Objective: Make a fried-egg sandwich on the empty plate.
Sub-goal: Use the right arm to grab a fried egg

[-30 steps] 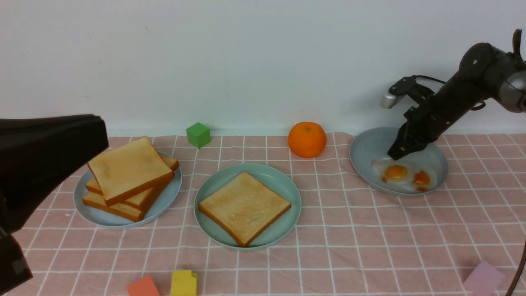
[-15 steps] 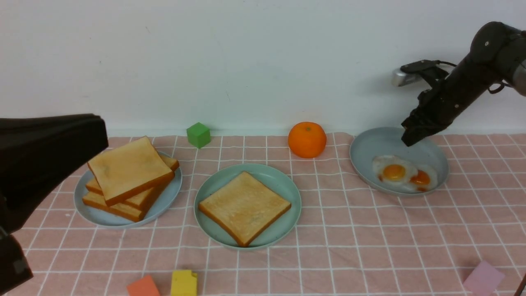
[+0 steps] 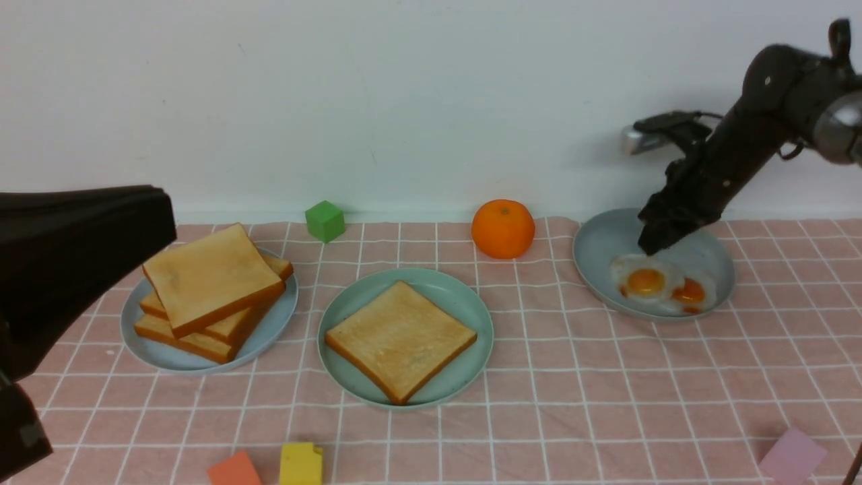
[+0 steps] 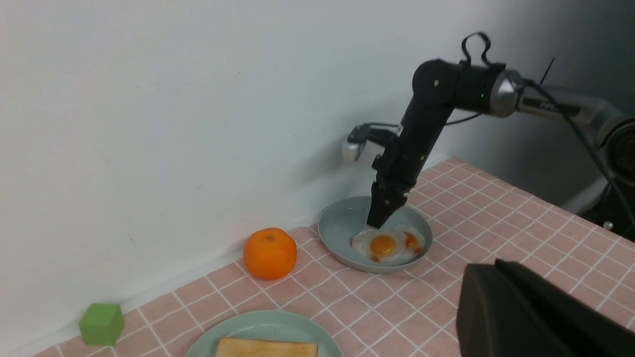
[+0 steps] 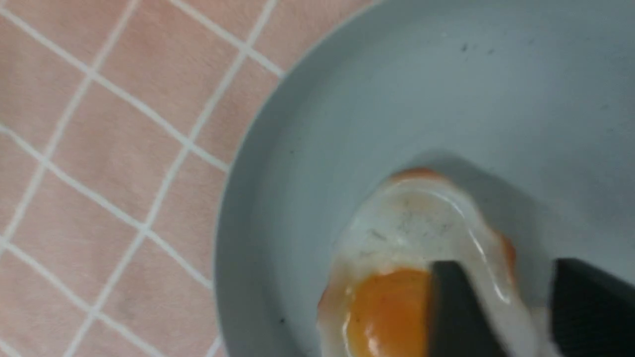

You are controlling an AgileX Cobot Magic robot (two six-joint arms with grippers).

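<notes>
Pinching the egg [image 3: 645, 281] well means lowering the right tool [image 3: 652, 244] so its parted jaws straddle the white's far edge, clear of the yolk and of the redder egg [image 3: 690, 293] at its 3 o'clock. We see the arm [image 3: 734, 151] slanting down from 2 o'clock, tips at the egg on the grey plate [image 3: 606, 236]. Toast [image 3: 401, 340] lies on the mint plate [image 3: 465, 303], at the grey plate's 8 o'clock. Our left tool [image 4: 491, 297] is closed.

We see soft, even light with faint shadows on the wall [image 3: 404, 101]; the right wrist view is blurred (the fingers [image 5: 456, 317] most), the fried egg [image 5: 421, 238] smeared.
</notes>
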